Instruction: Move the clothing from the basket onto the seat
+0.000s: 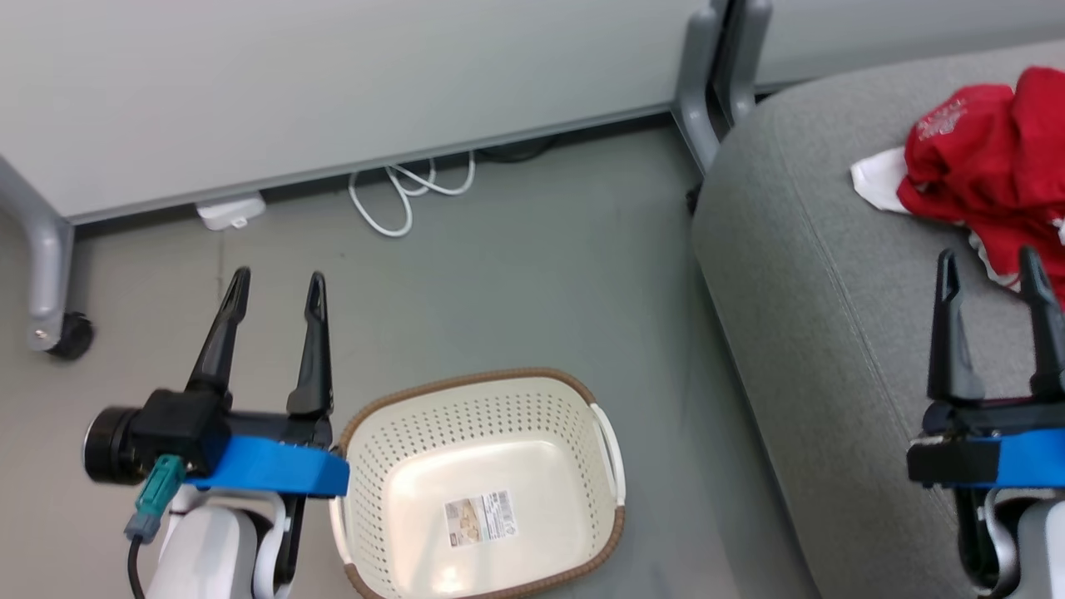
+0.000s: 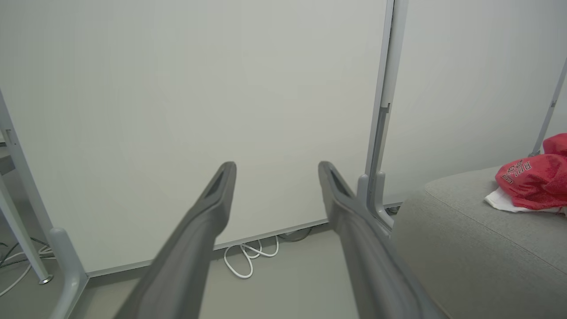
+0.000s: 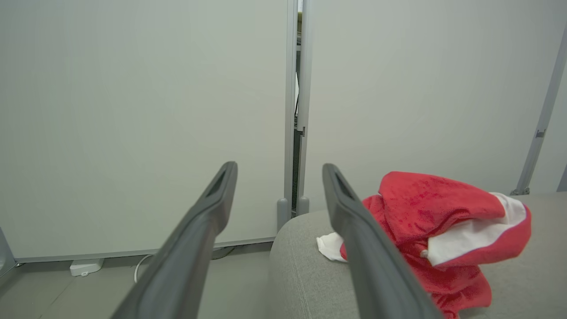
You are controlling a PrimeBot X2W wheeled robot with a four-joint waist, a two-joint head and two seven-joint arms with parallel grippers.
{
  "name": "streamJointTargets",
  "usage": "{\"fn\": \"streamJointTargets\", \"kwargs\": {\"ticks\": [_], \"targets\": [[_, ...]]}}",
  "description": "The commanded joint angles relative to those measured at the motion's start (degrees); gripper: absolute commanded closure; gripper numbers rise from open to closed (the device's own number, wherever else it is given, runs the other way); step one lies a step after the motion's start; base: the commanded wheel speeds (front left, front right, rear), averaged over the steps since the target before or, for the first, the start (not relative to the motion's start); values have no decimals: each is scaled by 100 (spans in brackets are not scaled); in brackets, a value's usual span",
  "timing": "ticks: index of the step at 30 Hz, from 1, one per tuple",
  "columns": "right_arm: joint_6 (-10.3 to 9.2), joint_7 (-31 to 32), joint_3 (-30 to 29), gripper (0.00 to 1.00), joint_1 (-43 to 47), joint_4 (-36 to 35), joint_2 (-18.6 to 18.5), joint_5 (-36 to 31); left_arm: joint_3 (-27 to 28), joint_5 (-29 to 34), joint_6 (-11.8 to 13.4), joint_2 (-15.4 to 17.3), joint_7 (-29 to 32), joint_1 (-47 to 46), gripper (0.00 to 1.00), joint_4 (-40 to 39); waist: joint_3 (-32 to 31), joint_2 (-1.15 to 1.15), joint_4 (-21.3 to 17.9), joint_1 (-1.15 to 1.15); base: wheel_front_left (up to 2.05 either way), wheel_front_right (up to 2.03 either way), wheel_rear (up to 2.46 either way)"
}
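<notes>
From the head view, the seat (image 1: 799, 274) is my marker. The clothing (image 1: 990, 158) lies in a crumpled red heap on top of the seat, towards its far right, with a white flap sticking out on the side facing the basket (image 1: 466, 378). The basket stands on the floor off the seat's left edge, close to it but apart, its floor bare but for a paper label (image 1: 480, 517). The right gripper (image 1: 990, 262) hovers over the seat just short of the heap, fingers apart and holding nothing. The left gripper (image 1: 279, 283) hangs beyond the basket, on the side away from the seat, fingers likewise spread and empty.

The left wrist view looks along those parted fingers (image 2: 208, 208) at a pale panel (image 2: 177, 88). The seat's rounded corner sits off to the right, with the clothing perched on it.

In the right wrist view the spread fingers (image 3: 354, 221) frame the seat's left end, and the red heap sits just beyond one tip, untouched.

By the look of it the job is still to be done, since nothing red is in the basket yet. The fabric looks soft, light and limp, so it would sag and trail from any grip rather than keep its shape. To shift it, I would pinch a thick bunched fold at the crown of the heap, not the thin white flap.
</notes>
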Motion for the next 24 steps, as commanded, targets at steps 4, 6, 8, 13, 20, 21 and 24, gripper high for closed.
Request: {"fn": "streamJointTargets", "kwargs": {"ticks": [4, 6, 8, 13, 20, 21, 24], "targets": [[1, 0, 106, 0, 343, 91, 81, -22, 371, 172, -53, -169, -26, 410, 0, 87, -468, 0, 399, 2, 0, 0, 0], [1, 0, 167, 0, 430, 149, 115, -17, 487, 234, -83, -211, -27, 517, 0, 126, -531, 0, 469, 2, 0, 0, 0], [1, 1, 228, 0, 499, 216, 143, -9, 590, 277, -113, -265, -27, 614, 0, 156, -578, 0, 527, 2, 0, 0, 0], [1, 0, 452, 0, 585, 416, 214, -44, 757, 423, -188, -372, -27, 820, 0, 264, -684, 0, 628, 2, 0, 0, 0], [1, 0, 742, 0, 642, 754, 280, -66, 866, 562, -265, -491, -27, 990, 0, 388, -782, 0, 717, 2, 0, 0, 0], [1, 1, 779, 0, 650, 823, 281, -65, 874, 567, -269, -501, -27, 987, 0, 413, -782, 0, 732, 2, 0, 0, 0], [1, 0, 829, 0, 614, 925, 287, -74, 921, 594, -298, -531, -27, 950, 0, 465, -770, 0, 760, 2, 0, 0, 0]]}}
